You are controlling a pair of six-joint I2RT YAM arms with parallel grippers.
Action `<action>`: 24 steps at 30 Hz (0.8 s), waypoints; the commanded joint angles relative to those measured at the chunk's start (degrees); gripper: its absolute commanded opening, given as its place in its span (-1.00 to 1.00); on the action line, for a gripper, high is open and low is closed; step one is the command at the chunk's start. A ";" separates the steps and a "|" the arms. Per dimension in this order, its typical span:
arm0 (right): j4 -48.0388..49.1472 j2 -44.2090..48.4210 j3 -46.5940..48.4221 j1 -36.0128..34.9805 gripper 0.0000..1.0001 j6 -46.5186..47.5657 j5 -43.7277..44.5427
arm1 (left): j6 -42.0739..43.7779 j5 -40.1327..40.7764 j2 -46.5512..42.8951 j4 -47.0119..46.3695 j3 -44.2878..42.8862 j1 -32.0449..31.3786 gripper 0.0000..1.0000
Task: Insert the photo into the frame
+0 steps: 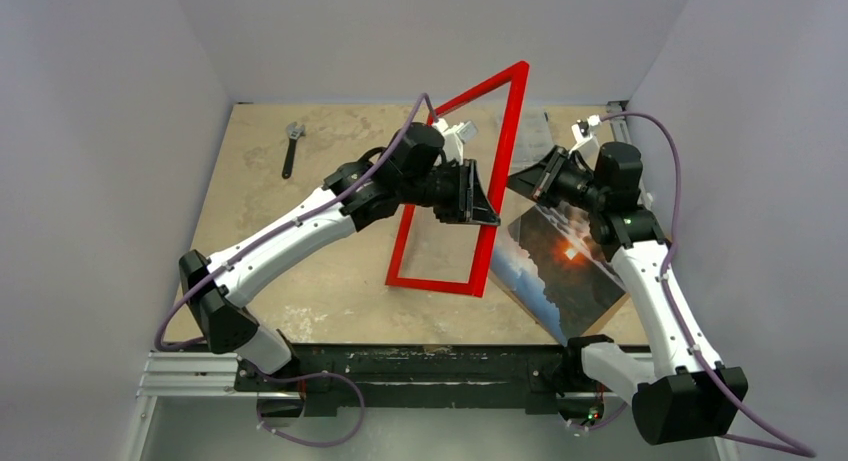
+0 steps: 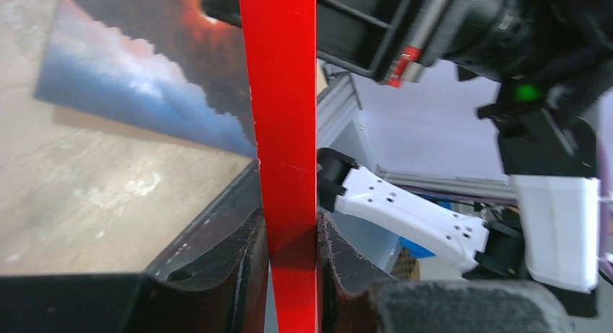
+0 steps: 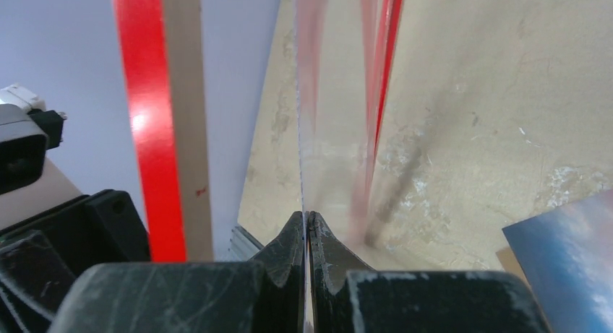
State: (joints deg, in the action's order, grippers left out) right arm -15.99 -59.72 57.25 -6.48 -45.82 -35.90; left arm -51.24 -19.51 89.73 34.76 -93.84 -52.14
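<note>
Tan scratched table [image 1: 330,291], grey walls [image 1: 100,131]. Wrench [image 1: 291,149] lies far back. Left gripper [image 1: 488,193] pinches the red frame [image 1: 512,121] upright; right gripper [image 3: 305,235] squeezes a thin clear sheet [image 3: 318,116]. Photo [image 1: 555,266] lies flat.

Enclosed bay, plain pale grey-lilac walls on 3 sides: left wall [image 1: 100,131] at left of pic, back wall [image 1: 400,31] across top, right wall [image 1: 760,101] at right. Table [image 1: 330,311] fills centre: tan mottled top w/ pale scuffed patches. Black strip [image 1: 430,359] along its near edge, lower centre. Aluminium rail [image 1: 190,373] just below, bottom left. Light even, diffuse; shadows soft.
</note>
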 commanded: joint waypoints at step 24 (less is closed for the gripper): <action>12.79 1.73 -1.53 -0.15 -1.00 -9.00 -9.88 | -9.65 -16.83 -13.09 -29.45 18.61 7.63 -1.00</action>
State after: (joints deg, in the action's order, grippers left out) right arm -3.33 -59.57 52.34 -6.48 -55.44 -45.93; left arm -58.67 -32.95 82.98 17.45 -79.42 -47.62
